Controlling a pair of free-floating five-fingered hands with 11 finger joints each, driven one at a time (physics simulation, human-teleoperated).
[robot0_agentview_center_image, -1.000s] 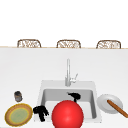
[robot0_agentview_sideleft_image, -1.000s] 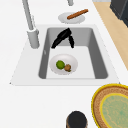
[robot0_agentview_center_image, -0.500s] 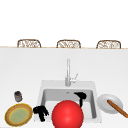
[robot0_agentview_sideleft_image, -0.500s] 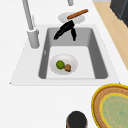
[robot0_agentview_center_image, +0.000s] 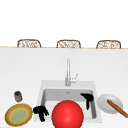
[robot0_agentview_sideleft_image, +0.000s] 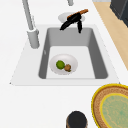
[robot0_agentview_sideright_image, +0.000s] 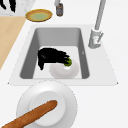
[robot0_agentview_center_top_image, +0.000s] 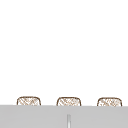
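Right hand (robot0_agentview_center_image: 87, 98) hangs over the right end of the sink (robot0_agentview_sideleft_image: 98, 62), fingers (robot0_agentview_sideright_image: 61, 56) loosely spread, holding nothing, tips well to the right of the green fruit (robot0_agentview_sideleft_image: 60, 64) in the white bowl (robot0_agentview_sideleft_image: 72, 61). I'd come left, then straight down and avoid nudging the bowl.

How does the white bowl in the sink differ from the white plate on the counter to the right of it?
The white bowl sits down in the sink basin; the white plate lies on the counter beside it. The bowl holds a green round item and a small brown one; the plate carries one long brown stick-shaped piece that overhangs its rim. The right hand is over neither the bowl nor the plate. Both are white and round.
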